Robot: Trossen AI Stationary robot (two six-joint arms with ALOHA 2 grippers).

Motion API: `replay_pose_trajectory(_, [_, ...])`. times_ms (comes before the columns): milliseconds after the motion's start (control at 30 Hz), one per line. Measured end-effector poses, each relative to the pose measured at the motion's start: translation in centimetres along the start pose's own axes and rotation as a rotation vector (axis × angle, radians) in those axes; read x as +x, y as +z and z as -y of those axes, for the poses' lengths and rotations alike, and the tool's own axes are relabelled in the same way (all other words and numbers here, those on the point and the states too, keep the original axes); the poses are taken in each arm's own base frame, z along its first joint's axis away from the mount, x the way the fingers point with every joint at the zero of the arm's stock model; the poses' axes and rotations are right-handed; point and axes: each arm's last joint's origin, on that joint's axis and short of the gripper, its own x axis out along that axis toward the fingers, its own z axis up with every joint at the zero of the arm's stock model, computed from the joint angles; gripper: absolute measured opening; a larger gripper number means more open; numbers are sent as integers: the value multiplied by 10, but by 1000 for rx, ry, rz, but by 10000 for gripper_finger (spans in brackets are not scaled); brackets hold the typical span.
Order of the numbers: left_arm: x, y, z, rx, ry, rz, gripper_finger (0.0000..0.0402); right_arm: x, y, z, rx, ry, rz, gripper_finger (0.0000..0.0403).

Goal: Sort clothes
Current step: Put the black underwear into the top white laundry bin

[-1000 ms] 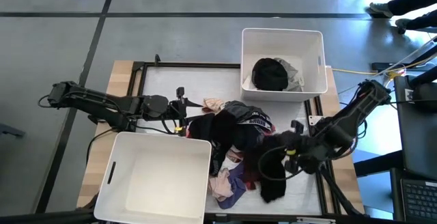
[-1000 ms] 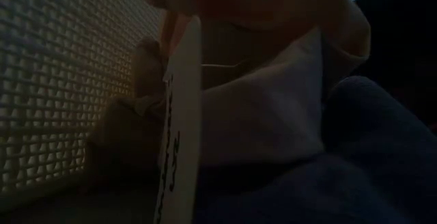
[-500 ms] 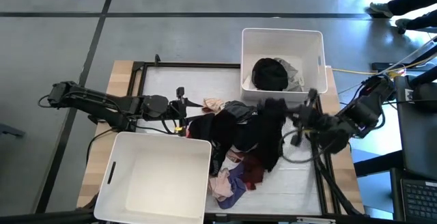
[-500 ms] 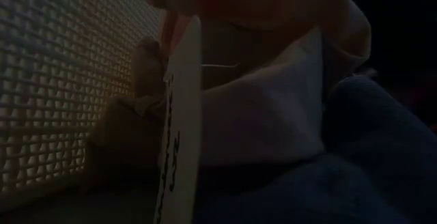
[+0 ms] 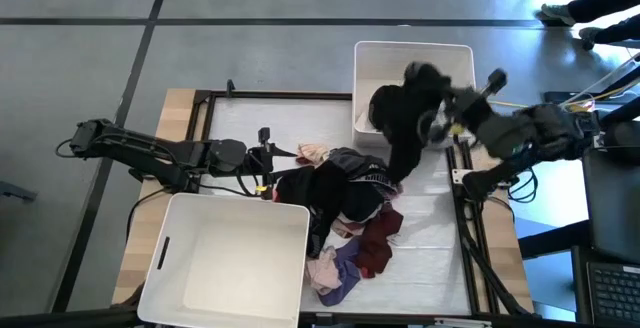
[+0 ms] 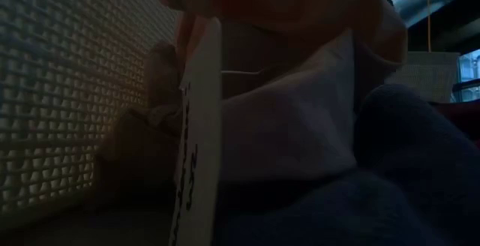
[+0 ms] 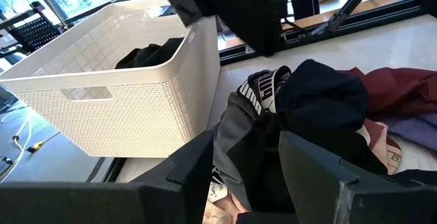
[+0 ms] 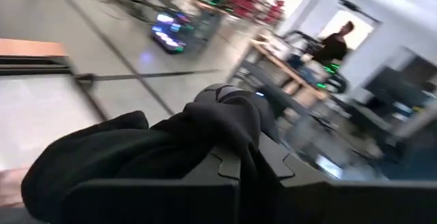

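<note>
A pile of clothes (image 5: 350, 203), black, maroon, pink and purple, lies in the middle of the table. My right gripper (image 5: 436, 118) is raised at the near rim of the far white bin (image 5: 412, 53) and is shut on a black garment (image 5: 402, 133). That bin holds a black garment (image 5: 385, 103) and a grey one. My left gripper (image 5: 268, 158) is part open and raised at the pile's left edge; a dark garment (image 7: 314, 108) lies just ahead of its fingers (image 7: 198, 169). My right gripper pinches a bunched part of the black garment (image 8: 205, 125) between its two fingers. The cloth lies heaped over the fingers (image 8: 225, 176) and hides the tips. The garment hangs slack below the gripper, its lower end (image 5: 397, 173) reaching down over the pile's far right.
A second white bin (image 5: 225, 263) stands empty at the near left, against the pile. In the low view, pale cloth (image 6: 285, 126) and a bin wall (image 6: 67, 88) fill the picture. A bare strip of table (image 5: 430, 248) lies right of the pile.
My right gripper has risen from the table's near right and swung toward the far bin, carrying the black garment. The garment has been drawn off the pile and now hangs stretched out by the bin's near rim.
</note>
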Motion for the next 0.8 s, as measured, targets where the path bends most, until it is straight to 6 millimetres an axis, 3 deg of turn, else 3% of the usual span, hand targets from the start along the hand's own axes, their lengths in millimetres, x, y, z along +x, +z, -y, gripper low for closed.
replay_pose_trajectory(300, [0, 0, 0, 0, 0, 0, 159, 30, 16, 41, -6, -244, -58, 11])
replay_pose_trajectory(567, [0, 0, 0, 0, 0, 0, 159, 63, 26, 62, 64, -239, 11, 11])
replay_pose_trajectory(800, [0, 0, 0, 1, 0, -1, 159, 116, 4, 63, 99, -243, -88, 11])
